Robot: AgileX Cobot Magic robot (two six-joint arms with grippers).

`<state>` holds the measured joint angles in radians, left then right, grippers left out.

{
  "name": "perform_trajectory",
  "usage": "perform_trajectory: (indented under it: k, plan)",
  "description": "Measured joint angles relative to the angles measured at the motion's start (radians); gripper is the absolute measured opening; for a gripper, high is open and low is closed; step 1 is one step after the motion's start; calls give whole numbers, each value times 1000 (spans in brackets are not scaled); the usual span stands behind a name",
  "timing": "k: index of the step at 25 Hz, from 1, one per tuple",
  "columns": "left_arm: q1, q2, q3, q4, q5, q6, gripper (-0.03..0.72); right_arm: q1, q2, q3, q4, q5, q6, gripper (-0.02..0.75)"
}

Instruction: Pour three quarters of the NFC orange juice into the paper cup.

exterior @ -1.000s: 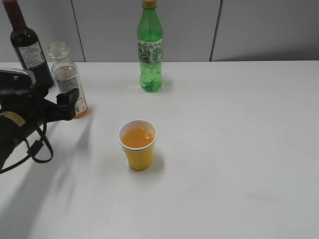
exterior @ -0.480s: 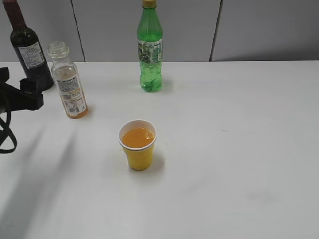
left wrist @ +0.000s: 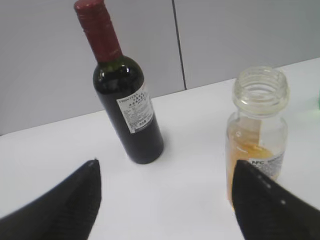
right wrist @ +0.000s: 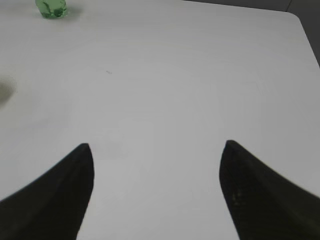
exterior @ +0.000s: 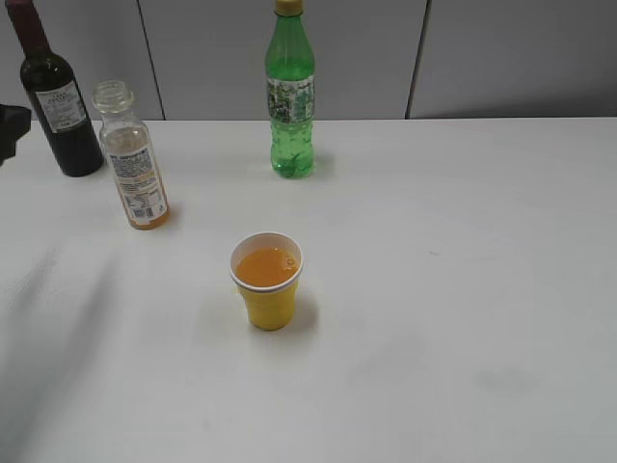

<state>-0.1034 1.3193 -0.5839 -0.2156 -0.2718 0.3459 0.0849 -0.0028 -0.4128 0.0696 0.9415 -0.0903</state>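
Since left claw [left wrist: 165, 192] withdrew open, NFC orange juice [exterior: 134, 159] stands free; paper cup [exterior: 267, 281] unchanged

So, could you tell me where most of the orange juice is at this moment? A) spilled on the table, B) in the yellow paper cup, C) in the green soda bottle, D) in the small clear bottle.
B: the paper cup is nearly full of orange liquid, while the NFC orange juice bottle holds only a thin layer at its base.

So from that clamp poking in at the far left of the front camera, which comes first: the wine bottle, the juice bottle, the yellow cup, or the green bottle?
From the left gripper, in the exterior view:
1. Wine bottle, right beside it at the back left.
2. NFC orange juice, a little further right.
3. Paper cup, mid-table, towards the front.
4. Green soda bottle, back centre; close to the cup's range, so this order is uncertain.
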Motion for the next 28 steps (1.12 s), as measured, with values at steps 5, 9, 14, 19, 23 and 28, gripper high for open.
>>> perform_trajectory:
  k: [5, 9, 14, 19, 23, 28]
  plan:
    - [44, -52, -152, 17, 321, 1, 609, 0, 0, 0, 0, 0, 0, 592]
    - [55, -77, -273, 23, 573, 1, 604, 0, 0, 0, 0, 0, 0, 592]
    - [55, -130, -371, 65, 838, -85, 594, 0, 0, 0, 0, 0, 0, 592]
    - [55, -228, -389, 108, 1042, -180, 592, 0, 0, 0, 0, 0, 0, 592]
    - [55, -342, -384, 127, 1151, -197, 592, 0, 0, 0, 0, 0, 0, 592]
    - [55, -529, -321, 133, 1179, -220, 591, 0, 0, 0, 0, 0, 0, 592]
